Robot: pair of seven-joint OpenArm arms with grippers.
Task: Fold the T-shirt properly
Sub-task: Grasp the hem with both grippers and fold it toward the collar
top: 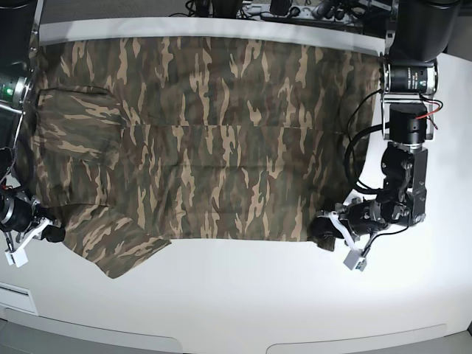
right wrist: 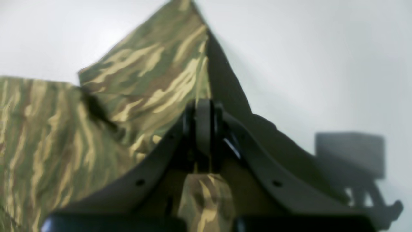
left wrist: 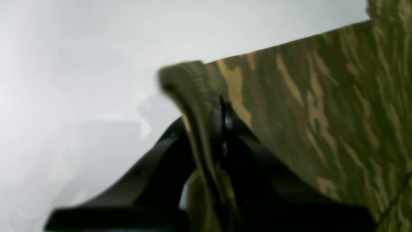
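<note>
- The left gripper [left wrist: 222, 106], black and two-fingered, is pinching a ribbed olive-tan edge of the soft brown, tan and dark green camouflage T-shirt [top: 214, 140]; its jaws are clamped together with the cloth running down between them.
- In the base view that left gripper [top: 328, 223] is sitting at the shirt's near corner on that view's right, just at the cloth's front edge.
- The right gripper [right wrist: 203, 111], also black, is squeezing a fold of the same shirt's camouflage cloth [right wrist: 145, 80], with its jaws pressed tight and the fabric rising in a peak beyond them.
- In the base view the right gripper [top: 48, 232] is gripping the shirt's near corner on that view's left, beside a sleeve flap jutting forward.
- The T-shirt is lying spread wide across the smooth white table [top: 243, 295], stopping just short of the table's far edge.
- Bare white tabletop is showing in front of the shirt's near edge.
</note>
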